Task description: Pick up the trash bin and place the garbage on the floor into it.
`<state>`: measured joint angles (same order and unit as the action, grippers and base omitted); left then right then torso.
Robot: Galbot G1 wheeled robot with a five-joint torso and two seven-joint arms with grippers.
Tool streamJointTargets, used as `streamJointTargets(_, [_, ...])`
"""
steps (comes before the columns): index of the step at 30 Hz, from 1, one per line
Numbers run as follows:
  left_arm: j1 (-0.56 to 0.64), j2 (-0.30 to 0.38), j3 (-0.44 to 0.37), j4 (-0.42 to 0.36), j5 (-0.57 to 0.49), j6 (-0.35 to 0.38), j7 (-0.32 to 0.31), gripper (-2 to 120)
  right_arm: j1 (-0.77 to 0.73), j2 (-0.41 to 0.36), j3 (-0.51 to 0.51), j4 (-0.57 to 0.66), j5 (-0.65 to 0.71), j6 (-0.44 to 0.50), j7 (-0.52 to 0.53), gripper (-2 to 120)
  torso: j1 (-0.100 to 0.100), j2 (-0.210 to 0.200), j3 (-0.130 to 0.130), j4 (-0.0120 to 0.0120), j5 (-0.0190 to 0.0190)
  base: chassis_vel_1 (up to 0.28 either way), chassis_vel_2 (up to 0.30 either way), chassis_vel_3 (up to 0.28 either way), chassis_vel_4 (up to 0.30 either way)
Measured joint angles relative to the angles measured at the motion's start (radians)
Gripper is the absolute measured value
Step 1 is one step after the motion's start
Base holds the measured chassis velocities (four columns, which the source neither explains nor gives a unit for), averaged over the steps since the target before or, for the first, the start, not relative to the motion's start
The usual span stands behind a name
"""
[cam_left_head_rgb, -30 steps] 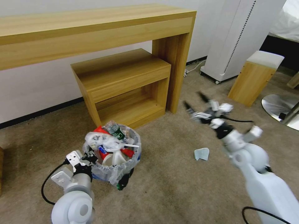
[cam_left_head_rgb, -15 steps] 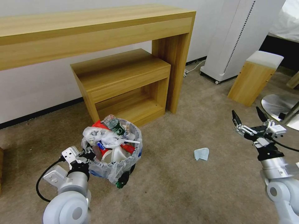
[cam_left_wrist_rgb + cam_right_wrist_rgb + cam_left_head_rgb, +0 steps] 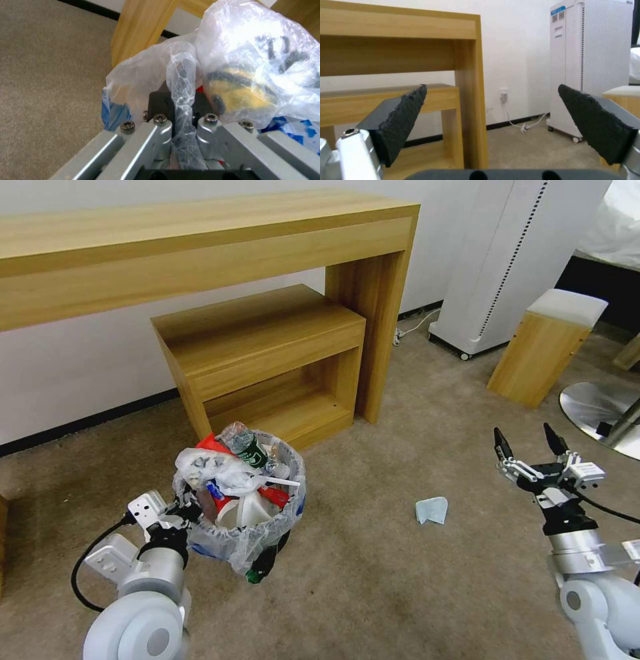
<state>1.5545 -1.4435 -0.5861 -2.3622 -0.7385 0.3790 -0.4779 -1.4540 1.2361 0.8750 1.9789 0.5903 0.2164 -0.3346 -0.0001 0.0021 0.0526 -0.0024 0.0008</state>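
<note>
The trash bin (image 3: 263,527), whitish and blue with a clear crinkled bag over its rim, is heaped with garbage: a green-labelled bottle (image 3: 245,448), a white bag (image 3: 215,471) and a red wrapper (image 3: 275,495). My left gripper (image 3: 189,511) is shut on the bin's near-left rim. The left wrist view shows its fingers (image 3: 160,130) pinching the bag-covered rim (image 3: 181,82). A blue mask (image 3: 432,509) lies on the beige floor (image 3: 373,587) to the bin's right. My right gripper (image 3: 529,445) hangs open and empty, right of and above the mask, and its pads (image 3: 403,117) stand wide apart.
A long wooden desk (image 3: 200,240) and a low wooden shelf unit (image 3: 267,353) stand just behind the bin. A white air purifier (image 3: 513,260), a small wooden stool (image 3: 547,347) and a round metal base (image 3: 597,413) sit at the right.
My right arm has swung from the middle of the view out to the right and drawn back towards me, still open. The left arm and the bin have risen slightly.
</note>
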Motion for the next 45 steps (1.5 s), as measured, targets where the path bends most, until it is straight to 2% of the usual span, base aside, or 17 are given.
streamJointTargets(15, [0.029,-0.007,0.002,-0.014,0.012,-0.01,0.006,3,0.021,-0.022,-0.027,-0.049,0.004,0.003,0.024,100,0.0,0.0,0.001,0.0001,0.0003,-0.159,0.153,0.159,-0.148])
streamJointTargets(23, [0.041,-0.008,0.03,-0.018,0.002,-0.01,0.012,3,0.019,-0.033,-0.067,-0.086,-0.037,-0.059,0.089,100,0.0,0.0,0.0,-0.0001,0.0001,-0.007,0.014,0.006,-0.016])
streamJointTargets(29, [0.053,-0.002,0.095,-0.025,0.018,-0.013,0.034,3,0.03,-0.063,-0.1,-0.121,-0.072,-0.232,0.137,100,0.0,0.0,0.0,-0.0001,0.0002,0.006,-0.016,-0.02,0.006])
streamJointTargets(30, [0.05,-0.002,0.104,-0.025,0.03,-0.014,0.038,3,0.035,-0.086,-0.117,-0.133,-0.072,-0.329,0.153,100,0.0,0.0,0.0,-0.0001,0.0,0.0,0.0,0.0,0.0])
streamJointTargets(31, [0.05,-0.002,0.104,-0.025,0.03,-0.014,0.038,3,0.035,-0.086,-0.117,-0.133,-0.072,-0.329,0.153,100,0.0,0.0,0.0,-0.0001,0.0,0.0,0.0,0.0,0.0])
streamJointTargets(32, [0.047,-0.001,0.106,-0.025,0.033,-0.015,0.039,3,0.043,-0.111,-0.135,-0.15,-0.071,-0.403,0.158,100,0.0,0.0,0.0,0.0,0.0001,0.0,0.0,0.0,0.0])
streamJointTargets(33, [0.047,-0.001,0.106,-0.025,0.034,-0.015,0.039,3,0.047,-0.122,-0.144,-0.16,-0.072,-0.435,0.16,100,0.0,0.0,0.0,0.0,0.0,0.0,0.0,0.0,0.0])
streamJointTargets(34, [0.046,0.002,0.106,-0.022,0.035,-0.015,0.04,3,0.063,-0.153,-0.174,-0.187,-0.071,-0.534,0.174,100,0.0,0.0,0.0,0.0001,0.0,0.0,0.0,0.0,0.0])
streamJointTargets(35, [0.046,0.002,0.106,-0.022,0.035,-0.015,0.04,3,0.063,-0.153,-0.174,-0.187,-0.071,-0.534,0.174,100,0.0,0.0,0.0,0.0001,0.0,0.0,0.0,0.0,0.0])
streamJointTargets(37, [0.047,0.005,0.104,-0.019,0.035,-0.015,0.041,3,0.087,-0.178,-0.212,-0.213,-0.045,-0.652,0.227,100,0.0,0.0,0.0,-0.0001,0.0,0.0,0.0,0.0,0.0])
streamJointTargets(38, [0.049,0.008,0.101,-0.019,0.035,-0.015,0.041,3,0.119,-0.191,-0.247,-0.246,-0.03,-0.746,0.281,100,0.0,0.0,0.0,0.0,0.0001,0.0,0.0,0.0,0.0])
streamJointTargets(39, [0.049,0.008,0.101,-0.019,0.035,-0.015,0.041,3,0.119,-0.191,-0.247,-0.246,-0.03,-0.746,0.281,100,0.0,0.0,0.0,0.0,0.0001,0.0,0.0,0.0,0.0])
streamJointTargets(41, [0.052,0.011,0.097,-0.019,0.034,-0.016,0.041,3,0.158,-0.198,-0.275,-0.29,-0.047,-0.803,0.293,100,0.0,0.0,0.0,0.0001,0.0002,0.0,0.0,0.0,0.0])
streamJointTargets(42, [0.054,0.015,0.091,-0.02,0.032,-0.016,0.041,3,0.196,-0.209,-0.296,-0.347,-0.08,-0.834,0.259,100,0.0,0.0,0.0,0.0001,0.0,0.0,0.0,0.0,0.0])
streamJointTargets(43, [0.054,0.015,0.091,-0.02,0.032,-0.016,0.041,3,0.196,-0.209,-0.296,-0.347,-0.08,-0.834,0.259,100,0.0,0.0,0.0,0.0001,0.0,0.0,0.0,0.0,0.0])
streamJointTargets(45, [0.056,0.019,0.084,-0.02,0.03,-0.016,0.041,3,0.252,-0.223,-0.32,-0.442,-0.142,-0.813,0.167,100,0.0,0.0,0.0,0.0,0.0003,0.0,0.0,0.0,0.0])
